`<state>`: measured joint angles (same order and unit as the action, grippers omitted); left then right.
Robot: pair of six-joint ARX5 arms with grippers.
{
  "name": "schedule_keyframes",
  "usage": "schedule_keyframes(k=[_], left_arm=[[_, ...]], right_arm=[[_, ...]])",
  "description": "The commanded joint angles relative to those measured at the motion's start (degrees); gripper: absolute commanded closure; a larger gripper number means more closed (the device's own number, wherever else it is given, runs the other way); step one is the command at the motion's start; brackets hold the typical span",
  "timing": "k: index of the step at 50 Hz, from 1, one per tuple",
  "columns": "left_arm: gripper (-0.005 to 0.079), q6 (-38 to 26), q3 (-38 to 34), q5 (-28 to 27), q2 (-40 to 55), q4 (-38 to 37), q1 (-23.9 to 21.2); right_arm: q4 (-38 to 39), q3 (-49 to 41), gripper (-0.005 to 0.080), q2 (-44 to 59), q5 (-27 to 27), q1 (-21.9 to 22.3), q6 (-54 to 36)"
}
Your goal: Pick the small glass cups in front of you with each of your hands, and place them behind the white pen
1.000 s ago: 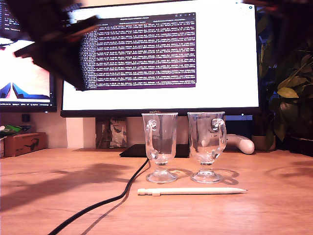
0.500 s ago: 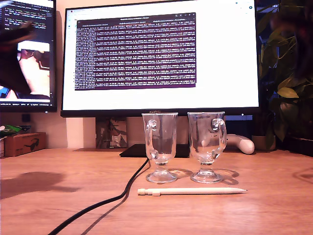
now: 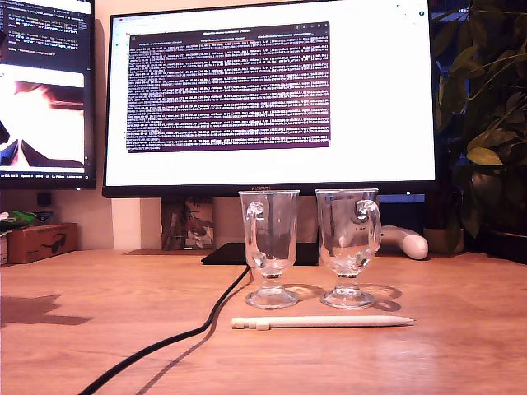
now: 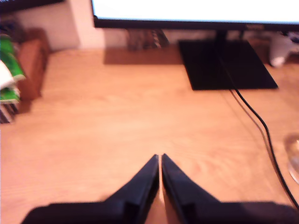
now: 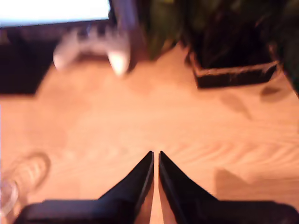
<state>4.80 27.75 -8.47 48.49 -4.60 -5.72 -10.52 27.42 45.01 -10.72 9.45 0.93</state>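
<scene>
Looking over the wooden desk [image 3: 461, 346], you see both glass cups [image 3: 269, 247] behind the white pen [image 3: 323, 322], below the monitor [image 3: 272, 99], with my first end effector [image 4: 160, 158] and my second end effector [image 5: 155, 155] clenched, empty.

both wrist views are blurred. a clear glass stemmed cup [image 4: 294, 156] is cut by the first wrist view's edge, another clear glass cup's round foot [image 5: 21, 179] by the second's. neither arm shows in the exterior view.

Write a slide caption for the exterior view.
Two glass mugs stand behind a white pen before a monitor.
</scene>
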Motion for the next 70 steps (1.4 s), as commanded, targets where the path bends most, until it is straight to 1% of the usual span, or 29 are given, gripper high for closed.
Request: schedule_keyframes(k=[1, 3, 9, 15, 23, 32, 38, 45, 58, 65, 70], left_arm=[[0.0764, 0.74, -4.42, 1.81, -2.84, 0.52, 0.35], [0.0764, 0.79, -5.81, 3.34, -4.44, 0.61, 0.63], [0.0764, 1.18, -9.84, 3.37, -10.88, 0.61, 2.01], [0.0764, 3.08, -13.05, 3.43, -17.05, 1.88, 2.40], [0.0764, 5.09, -16.09, 3.85, -21.29, 3.28, 2.36], [0.0764, 4.17, -19.39, 4.63, -25.40, 3.48, 2.34], [0.0764, 3.93, -21.53, 4.94, -29.35, 3.30, 2.34], [0.0764, 3.58, -24.24, 5.75, -34.67, 2.38, 2.34], [0.0764, 3.72, -28.83, 6.60, -43.98, -0.74, 2.34], [0.0764, 3.78, -29.14, 7.80, -49.24, -3.63, 2.34], [0.0764, 3.39, -29.14, 8.94, -49.18, -3.26, 2.34]], right_arm=[[1.95, -2.80, 0.0765, -1.73, -1.27, -0.17, 1.36], [2.73, -3.48, 0.0765, -2.73, -1.27, -0.17, 1.95], [3.41, -4.48, 0.0765, -4.57, -1.29, -0.17, 2.08], [4.09, -6.27, 0.0765, -5.35, -1.36, -0.57, 2.82], [6.93, -8.72, 0.0765, -7.43, -1.33, -1.88, 3.15], [14.84, -17.77, 0.0765, -11.41, -0.48, -1.92, 3.30], [17.46, -22.58, 0.0765, -15.37, -0.48, -1.90, 3.34], [17.29, -25.33, 0.0765, -20.28, -1.22, -2.05, 1.99], [13.40, -26.64, 0.0765, -29.07, -3.34, -2.32, -0.42], [11.58, -27.15, 0.0765, -33.33, -5.49, -2.34, -2.16], [11.72, -27.15, 0.0765, -36.72, -6.80, -2.38, -2.60]])
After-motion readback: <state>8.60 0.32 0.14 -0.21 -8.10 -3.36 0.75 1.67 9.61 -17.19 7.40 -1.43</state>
